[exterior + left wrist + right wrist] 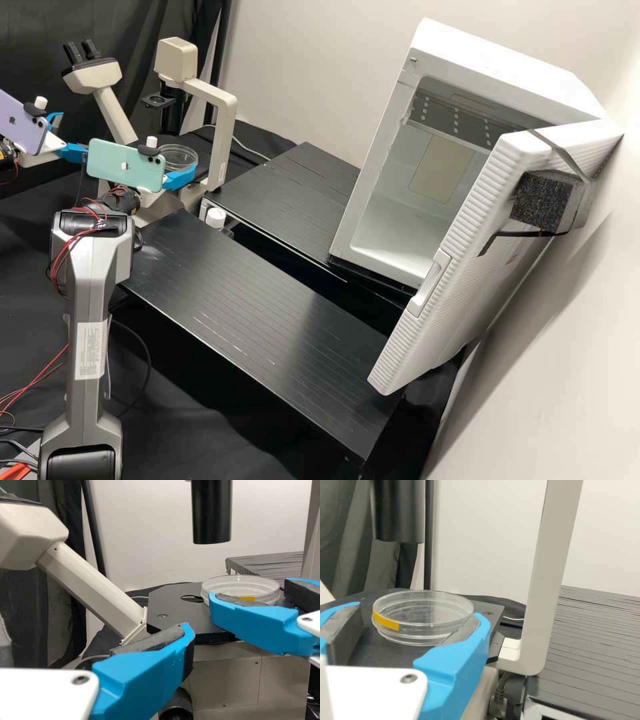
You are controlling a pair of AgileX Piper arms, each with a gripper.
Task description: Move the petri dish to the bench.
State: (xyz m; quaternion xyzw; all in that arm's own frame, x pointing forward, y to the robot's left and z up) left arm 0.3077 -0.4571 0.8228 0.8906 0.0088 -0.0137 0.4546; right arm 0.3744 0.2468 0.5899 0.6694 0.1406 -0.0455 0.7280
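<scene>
One clear round dish (422,615) with a yellow strip (385,621) on its side sits level on the black plate (172,607) of the microscope (213,101), at the far left. Around it is the right gripper (420,612), spread wide, one finger at either side: a gap shows at one pad, while at the other I cannot tell whether it touches. The left gripper (73,135) is off to the left, also wide, with nothing between its fingers. To the right of the microscope lies the ribbed black worktop (253,293), and past it a similar black board (280,193) by the white box (493,73), whose door (460,267) stands open. As I judge it, only the lining-up is done; the grip, the lift off the plate, the carry across and the setting down are all left. The right gripper should close gently, since thin plastic could slip or tip.
</scene>
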